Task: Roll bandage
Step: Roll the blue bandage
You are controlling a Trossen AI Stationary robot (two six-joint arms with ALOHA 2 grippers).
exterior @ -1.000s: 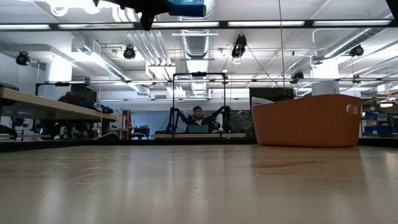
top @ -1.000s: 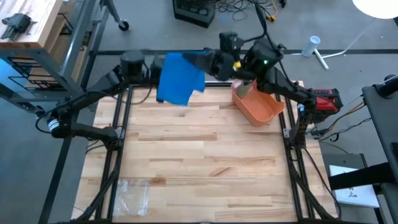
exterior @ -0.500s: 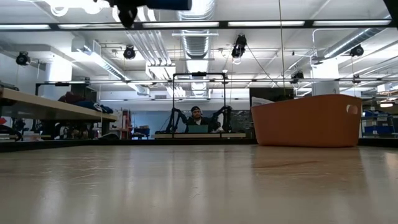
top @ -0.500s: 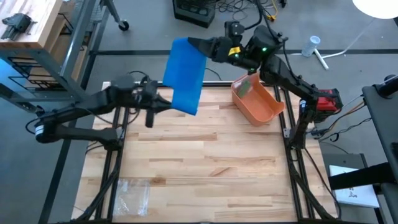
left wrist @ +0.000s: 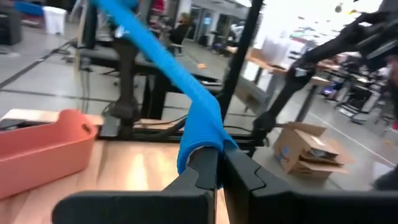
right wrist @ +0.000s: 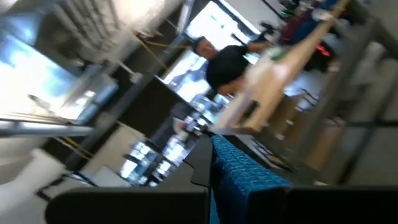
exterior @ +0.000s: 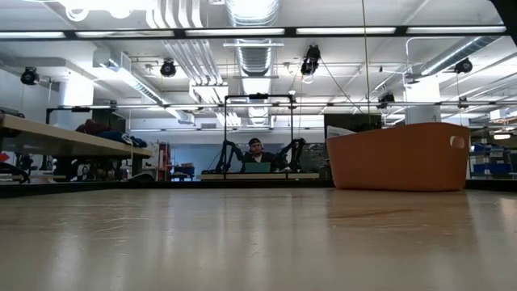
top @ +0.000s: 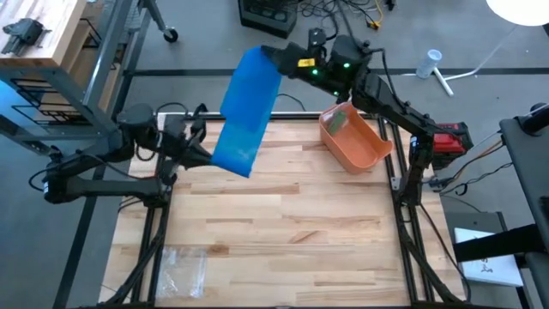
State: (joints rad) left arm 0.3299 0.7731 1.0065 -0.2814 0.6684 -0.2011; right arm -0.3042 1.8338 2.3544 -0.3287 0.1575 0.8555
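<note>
We've got the blue bandage (top: 245, 108) stretched in the air over the far left of the tabletop (top: 283, 215): our left end effector (top: 208, 158) is clamped on its near end, our right end effector (top: 273, 58) clamped on its far end, behind and well left of the orange bin (top: 356, 137).

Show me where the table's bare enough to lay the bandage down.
Bare wood runs from mid-table toward the front, between the clear plastic bag at front left and the right edge. Crowded: the back, with the orange bin at back right and the blue bandage stretched between both arms.
</note>
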